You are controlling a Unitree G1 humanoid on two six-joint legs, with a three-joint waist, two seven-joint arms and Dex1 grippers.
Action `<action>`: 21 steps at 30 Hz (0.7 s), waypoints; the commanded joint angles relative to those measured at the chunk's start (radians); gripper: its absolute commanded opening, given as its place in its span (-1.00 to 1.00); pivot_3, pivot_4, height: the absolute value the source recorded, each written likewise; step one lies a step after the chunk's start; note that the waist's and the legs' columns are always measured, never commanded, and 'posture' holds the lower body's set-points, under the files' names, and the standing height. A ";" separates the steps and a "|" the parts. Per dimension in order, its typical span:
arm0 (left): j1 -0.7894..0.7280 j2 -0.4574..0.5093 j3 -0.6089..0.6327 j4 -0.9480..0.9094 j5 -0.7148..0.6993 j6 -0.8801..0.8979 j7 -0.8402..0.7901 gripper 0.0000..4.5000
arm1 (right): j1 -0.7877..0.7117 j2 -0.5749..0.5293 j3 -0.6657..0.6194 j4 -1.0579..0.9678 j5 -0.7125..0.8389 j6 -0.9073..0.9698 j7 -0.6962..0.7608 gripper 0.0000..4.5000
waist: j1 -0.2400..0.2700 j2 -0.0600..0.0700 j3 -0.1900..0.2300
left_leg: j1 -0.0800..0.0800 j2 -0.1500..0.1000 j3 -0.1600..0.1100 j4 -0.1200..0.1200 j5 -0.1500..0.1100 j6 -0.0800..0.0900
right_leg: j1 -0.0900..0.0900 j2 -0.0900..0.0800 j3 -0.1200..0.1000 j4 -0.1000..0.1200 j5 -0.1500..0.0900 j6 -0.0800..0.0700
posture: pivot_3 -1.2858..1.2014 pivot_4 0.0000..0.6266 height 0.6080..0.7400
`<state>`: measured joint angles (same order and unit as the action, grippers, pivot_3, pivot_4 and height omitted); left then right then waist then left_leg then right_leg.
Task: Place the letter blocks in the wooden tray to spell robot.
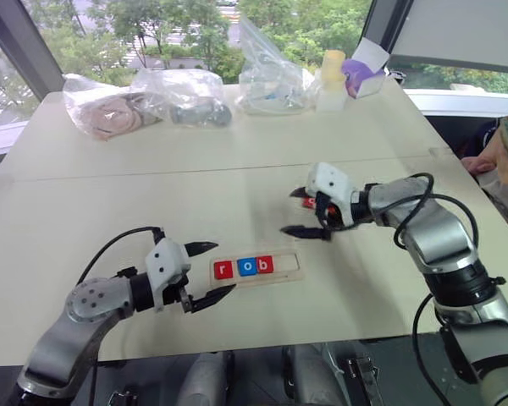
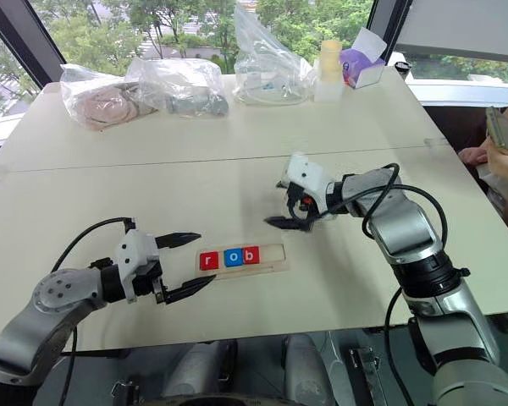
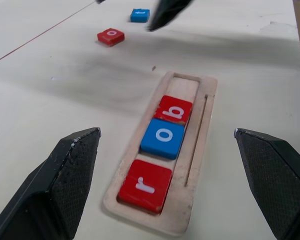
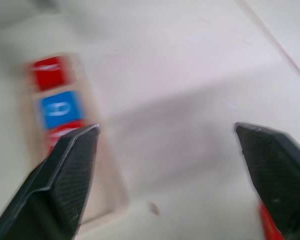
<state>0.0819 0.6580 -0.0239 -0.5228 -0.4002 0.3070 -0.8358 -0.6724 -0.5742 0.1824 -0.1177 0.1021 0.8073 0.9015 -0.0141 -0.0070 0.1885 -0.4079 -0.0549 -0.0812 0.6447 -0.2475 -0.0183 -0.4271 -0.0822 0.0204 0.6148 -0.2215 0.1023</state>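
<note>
Near us, left gripper point(image 1: 210, 272) jaws wide, empty, beside wooden tray point(image 1: 293, 272) holding r, o, b. Beyond, right gripper point(image 1: 305, 211) spread, empty, over red o block point(image 3: 110, 36); blue block point(image 3: 139, 15) farther. We judge tiles light, rigid, slick: pinch opposite edges.

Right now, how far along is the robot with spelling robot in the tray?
Done: red r, blue o and red b sit in the wooden tray, leaving some room free. In hand: nothing; the open right gripper hovers near the loose red o. Left: that o and the blue tile. The left gripper waits open by the tray.
</note>
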 commanded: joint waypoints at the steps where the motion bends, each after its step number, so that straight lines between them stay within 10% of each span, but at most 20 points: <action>1: -0.021 -0.013 -0.013 -0.003 0.008 -0.022 -0.001 1.00 | -0.054 0.086 -0.091 0.047 -0.063 0.138 -0.254 0.98 | 0.003 0.000 0.000 | 0.000 0.000 0.000 0.000 0.000 -0.001 | -0.001 0.000 0.000 0.000 0.000 0.000 | 0.03 -0.52 1.00; 10: -0.085 -0.034 -0.048 0.055 0.023 -0.037 -0.025 1.00 | -0.007 0.380 -0.195 0.023 -0.186 0.284 -0.742 0.98 | 0.001 0.000 0.000 | -0.001 -0.001 0.000 -0.002 0.001 -0.001 | -0.001 0.001 0.000 0.000 0.000 0.000 | 0.03 -0.52 1.00; 21: -0.085 -0.023 -0.032 0.053 0.012 -0.028 -0.050 1.00 | -0.010 0.555 -0.299 0.115 -0.178 0.276 -0.954 0.98 | -0.003 0.001 0.000 | 0.000 -0.001 0.000 -0.002 0.001 -0.001 | -0.002 0.002 0.000 0.003 0.001 0.001 | 0.03 -0.52 1.00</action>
<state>-0.0036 0.6278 -0.0665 -0.4490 -0.3810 0.2903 -0.8810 -0.6519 -0.0266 -0.0912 -0.0084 -0.0810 1.1055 -0.0242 -0.0173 -0.0061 0.1882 -0.4080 -0.0560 -0.0810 0.6428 -0.2465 -0.0191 -0.4290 -0.0798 0.0203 0.6173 -0.2204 0.1034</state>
